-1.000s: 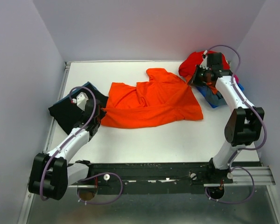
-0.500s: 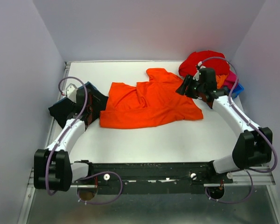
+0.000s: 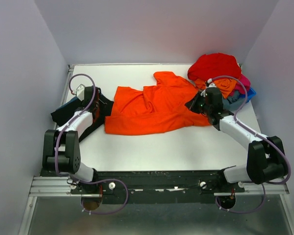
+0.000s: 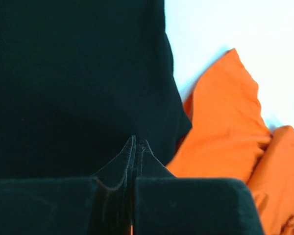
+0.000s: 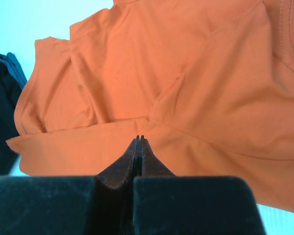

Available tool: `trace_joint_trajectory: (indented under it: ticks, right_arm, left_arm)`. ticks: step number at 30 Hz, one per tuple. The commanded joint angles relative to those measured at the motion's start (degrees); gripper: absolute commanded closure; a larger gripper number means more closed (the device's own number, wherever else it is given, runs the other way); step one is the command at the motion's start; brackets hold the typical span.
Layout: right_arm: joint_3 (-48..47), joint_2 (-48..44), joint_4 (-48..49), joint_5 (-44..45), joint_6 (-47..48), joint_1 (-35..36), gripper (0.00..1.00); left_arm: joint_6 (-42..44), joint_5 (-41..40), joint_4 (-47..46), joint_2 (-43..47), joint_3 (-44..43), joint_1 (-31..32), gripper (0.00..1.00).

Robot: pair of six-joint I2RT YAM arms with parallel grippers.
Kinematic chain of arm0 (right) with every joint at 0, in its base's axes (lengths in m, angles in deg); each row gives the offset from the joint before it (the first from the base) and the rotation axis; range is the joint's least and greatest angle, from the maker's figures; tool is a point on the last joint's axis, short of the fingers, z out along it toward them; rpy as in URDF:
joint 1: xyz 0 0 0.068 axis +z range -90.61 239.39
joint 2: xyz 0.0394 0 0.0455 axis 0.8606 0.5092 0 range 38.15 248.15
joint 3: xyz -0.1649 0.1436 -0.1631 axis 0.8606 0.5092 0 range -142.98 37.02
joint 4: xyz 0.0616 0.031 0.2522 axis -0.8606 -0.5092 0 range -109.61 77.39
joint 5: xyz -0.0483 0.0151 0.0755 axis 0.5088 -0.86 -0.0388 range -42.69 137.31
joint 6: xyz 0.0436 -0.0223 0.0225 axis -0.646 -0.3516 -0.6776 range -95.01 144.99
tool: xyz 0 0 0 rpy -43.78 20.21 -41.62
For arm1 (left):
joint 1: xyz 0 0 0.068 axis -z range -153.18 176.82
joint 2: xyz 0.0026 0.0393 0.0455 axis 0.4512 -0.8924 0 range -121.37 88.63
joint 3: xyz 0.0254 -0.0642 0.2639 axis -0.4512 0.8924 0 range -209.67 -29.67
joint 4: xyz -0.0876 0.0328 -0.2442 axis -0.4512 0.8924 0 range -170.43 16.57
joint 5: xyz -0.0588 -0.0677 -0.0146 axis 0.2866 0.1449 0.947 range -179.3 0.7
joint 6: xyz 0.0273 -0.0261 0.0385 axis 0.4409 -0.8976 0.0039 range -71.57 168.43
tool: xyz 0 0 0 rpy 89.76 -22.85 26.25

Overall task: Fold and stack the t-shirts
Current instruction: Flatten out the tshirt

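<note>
While orange t-shirt (image 3: 157,110) lies rumpled, left tool (image 4: 137,143) closed over black t-shirt (image 4: 73,83), right tool (image 5: 138,139) closed over it.

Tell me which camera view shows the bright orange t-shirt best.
Top external: nearly the whole orange t-shirt shows, spread out and crumpled. The right wrist view gives most of the shirt, but not all; the left wrist view only a corner beside the black t-shirt.

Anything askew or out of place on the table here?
The bright orange t-shirt lies rumpled mid-table, its far edge bunched. At the far right, a heap of tees slumps over a blue bin.
</note>
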Motion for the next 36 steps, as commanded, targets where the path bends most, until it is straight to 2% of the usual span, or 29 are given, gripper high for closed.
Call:
trace_joint_trajectory:
  ticks: [1,4,8,11,15,17,19,21,24,28,30,32,36]
  right_arm:
    - [1.7,0.2,7.5,1.8,-2.1,0.8,0.97]
    - [2.2,0.6,8.0,1.9,-2.5,0.9,0.97]
    - [4.0,-1.1,9.1,3.8,-2.5,0.9,0.96]
    - [4.6,-1.6,9.6,4.9,-2.6,0.9,0.95]
    - [4.6,-1.9,8.1,6.5,-3.0,0.8,0.91]
    - [5.1,-2.7,6.5,9.4,-3.3,0.9,0.86]
    - [5.5,-4.6,3.4,12.2,-3.7,0.9,0.79]
    - [6.3,-7.3,-0.7,14.9,-4.4,0.8,0.67]
    - [8.0,-11.7,-6.0,17.5,-5.6,0.1,0.59]
    - [10.5,-17.0,-11.9,15.5,-6.6,-4.6,0.59]
    - [11.7,-18.5,-14.1,11.9,-6.6,-8.7,0.56]
    - [13.2,-20.0,-14.8,9.4,-6.4,-11.9,0.56]
    - [15.0,-21.6,-14.6,10.1,-7.5,-13.4,0.55]
  left_arm:
    - [-1.2,0.6,1.5,-6.8,-3.5,-2.3,1.0]
    - [-1.7,0.3,2.2,-12.6,-6.5,-4.9,1.0]
    - [-3.8,1.4,-2.0,-17.8,-6.4,-8.8,1.0]
    - [-3.4,0.5,-1.4,-22.0,-10.2,-10.8,1.0]
    - [-3.0,3.2,-0.8,-27.4,-16.9,-12.1,1.0]
    - [-2.3,3.7,-0.4,-27.5,-19.3,-12.1,1.0]
    - [-1.4,5.4,-1.2,-25.9,-19.4,-12.0,1.0]
    - [-0.8,7.8,-1.7,-23.3,-18.4,-11.8,0.99]
    - [-1.9,11.3,-5.4,-16.6,-12.3,-10.3,0.84]
    - [-4.2,11.8,-6.5,-5.3,-3.2,-6.6,0.63]
    - [-5.5,11.9,-6.3,-0.1,1.5,-5.2,0.48]
    - [-6.2,11.5,-5.6,5.4,5.9,-3.8,0.44]
    - [-9.0,7.6,-1.9,15.7,13.0,0.5,0.44]
